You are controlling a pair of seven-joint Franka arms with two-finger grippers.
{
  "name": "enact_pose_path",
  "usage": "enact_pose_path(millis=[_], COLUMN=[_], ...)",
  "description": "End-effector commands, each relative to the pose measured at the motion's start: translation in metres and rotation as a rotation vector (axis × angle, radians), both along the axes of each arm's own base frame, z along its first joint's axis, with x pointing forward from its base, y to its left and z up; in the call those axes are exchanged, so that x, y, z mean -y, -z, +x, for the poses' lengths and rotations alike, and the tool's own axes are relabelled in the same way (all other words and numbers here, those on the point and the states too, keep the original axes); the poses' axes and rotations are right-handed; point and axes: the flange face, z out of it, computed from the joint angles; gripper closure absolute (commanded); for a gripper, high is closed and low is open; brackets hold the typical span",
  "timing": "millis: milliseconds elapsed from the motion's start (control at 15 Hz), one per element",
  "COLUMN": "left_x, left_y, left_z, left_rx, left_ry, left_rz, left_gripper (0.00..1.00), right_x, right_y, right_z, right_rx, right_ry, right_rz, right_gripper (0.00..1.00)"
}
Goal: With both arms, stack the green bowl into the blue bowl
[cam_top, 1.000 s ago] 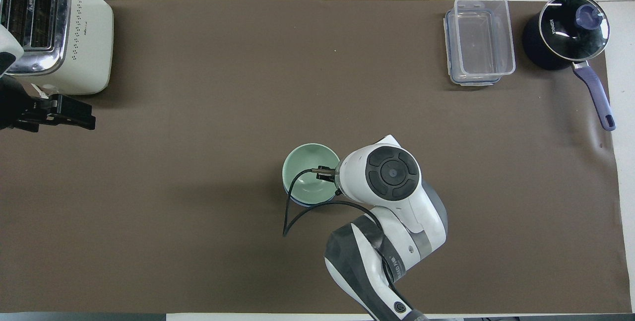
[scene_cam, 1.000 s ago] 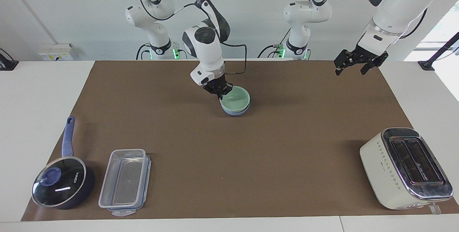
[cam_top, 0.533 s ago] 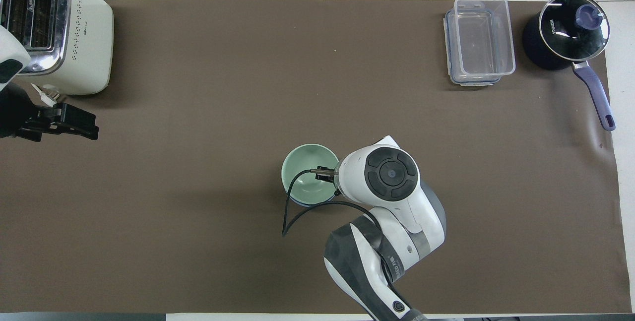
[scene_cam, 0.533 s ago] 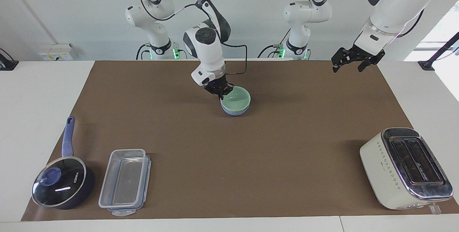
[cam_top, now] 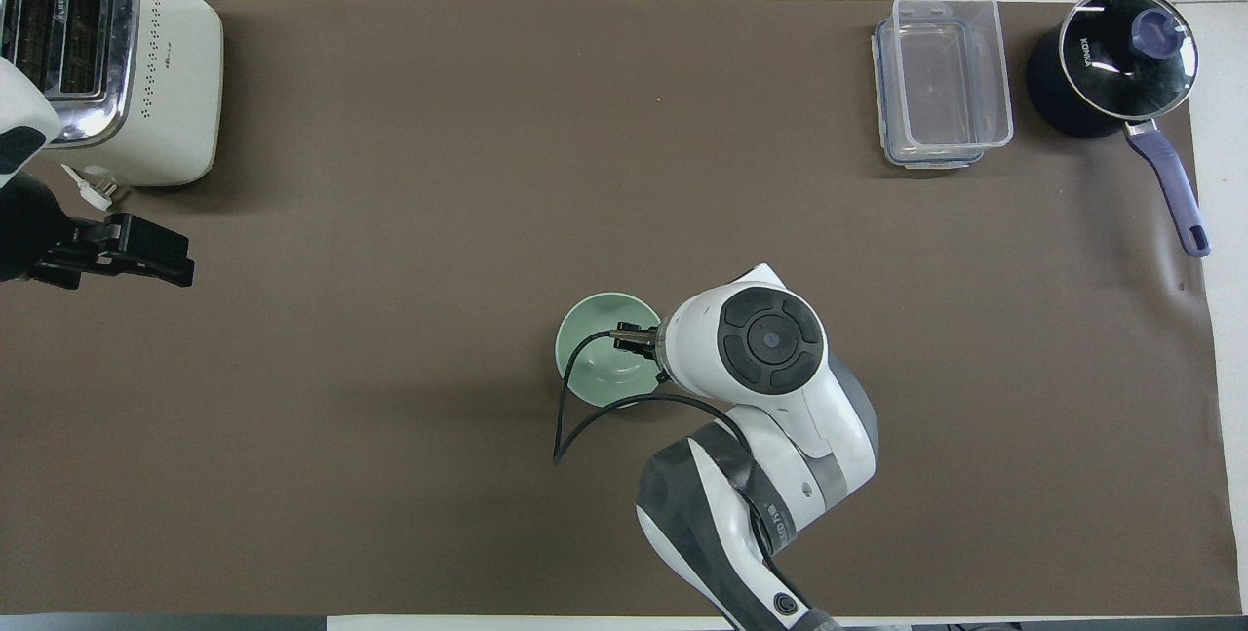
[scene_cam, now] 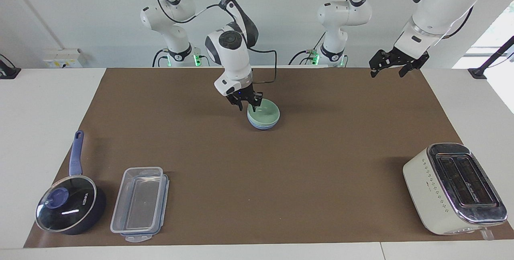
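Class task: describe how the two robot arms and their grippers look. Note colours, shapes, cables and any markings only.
Both arms are glossy white, rounded jointed segments with black bands at the joints. Loose black cables loop along them. Green lights glow at both bases. The right gripper and the left gripper are small, black and angular, each with two fingers. A round dark cap tops the right arm's wrist.

surface (scene_cam: 40, 103): white | brown mat (scene_cam: 321, 151) | on mat: blue bowl (scene_cam: 263, 126), toaster (scene_cam: 453, 187), clear container (scene_cam: 138, 203), saucepan (scene_cam: 68, 207)

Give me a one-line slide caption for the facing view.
Pale mint-green bowl nested in periwinkle-blue bowl; open right gripper at its rim, open left gripper waiting aloft.
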Motion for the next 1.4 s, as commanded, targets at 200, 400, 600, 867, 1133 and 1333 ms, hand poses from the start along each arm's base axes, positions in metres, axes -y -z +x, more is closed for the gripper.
enact_pose_path(millis=[200,400,600,867,1133,1333], left_x=[0.001,0.0,0.0,-0.001,0.005,0.005], left_y=[-0.006,-0.008,-0.008,-0.005,-0.007,-0.007], left_z=[-0.005,-0.007,-0.007,-0.008,-0.007,-0.007], left_rx=[-0.004,0.002,0.006,0.0,0.014,0.014], left_ry=[0.001,-0.002,0.007,0.005,0.014,0.014], left_rz=[-0.004,-0.006,-0.008,-0.006,-0.007,-0.009], left_gripper=[0.0,0.0,0.0,0.0,0.0,0.0], right_x=[0.122,0.205,0.259,0.28,0.29,0.304], right_y=[-0.09,-0.124,-0.163,-0.217,-0.223,-0.219], right_z=[0.032,0.045,0.061,0.067,0.07,0.068], right_rx=[0.078,0.121,0.118,0.069,0.043,0.033], right_ry=[-0.023,-0.003,-0.012,-0.003,-0.001,-0.029], right_rz=[0.008,-0.032,-0.128,-0.181,-0.164,-0.161], right_gripper=[0.0,0.0,0.0,0.0,0.0,0.0])
